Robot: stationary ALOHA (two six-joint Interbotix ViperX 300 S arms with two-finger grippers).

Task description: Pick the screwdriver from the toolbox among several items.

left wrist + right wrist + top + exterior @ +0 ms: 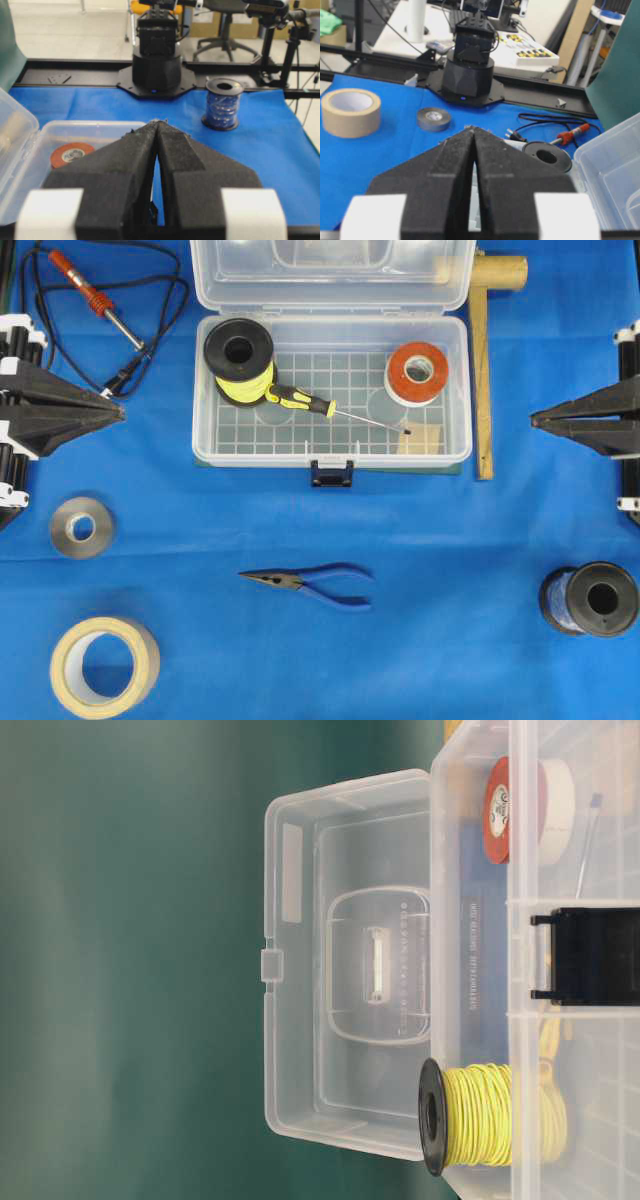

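- Both grippers, the left gripper (pixel 120 412) and the right gripper (pixel 535 420), sit parked at the table's sides with fingers pressed together, holding nothing.
- Between them, well apart from either, the toolbox (pixel 205 390) stands with its lid open.
- Inside it the screwdriver (pixel 320 407) lies flat on the gridded floor, handle touching the yellow wire spool (pixel 240 362), its tip near the orange tape roll (pixel 417 372).
- Likely risk: fingers descending on the handle could hit the spool, or the thin shaft could slip.
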